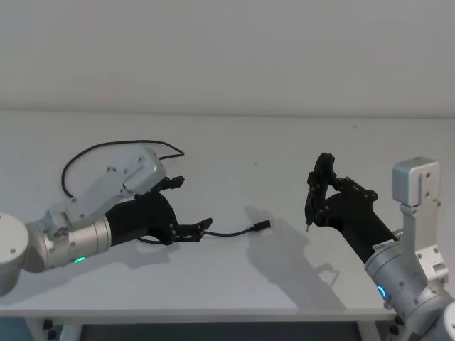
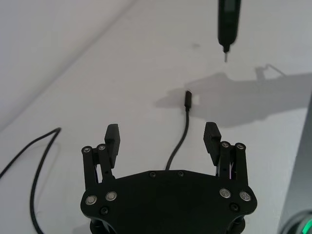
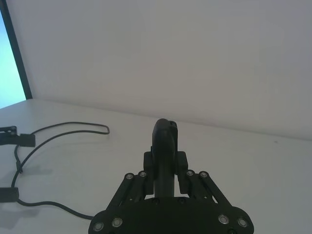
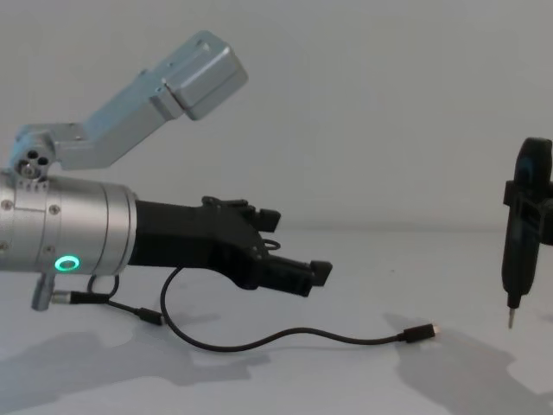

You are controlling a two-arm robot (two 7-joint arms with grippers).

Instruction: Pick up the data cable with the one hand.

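Now the open black angular left gripper [image 2: 162, 129] hangs astride the thin black data cable [image 2: 178, 146], lengthwise; the farther right gripper [image 3: 165, 163] clamps a narrow black tool [image 4: 518, 251].

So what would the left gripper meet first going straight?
Likely the data cable, running ahead on the table from between the left gripper's open fingers to its plug; clearance above it is unclear. The right gripper hangs farther off.
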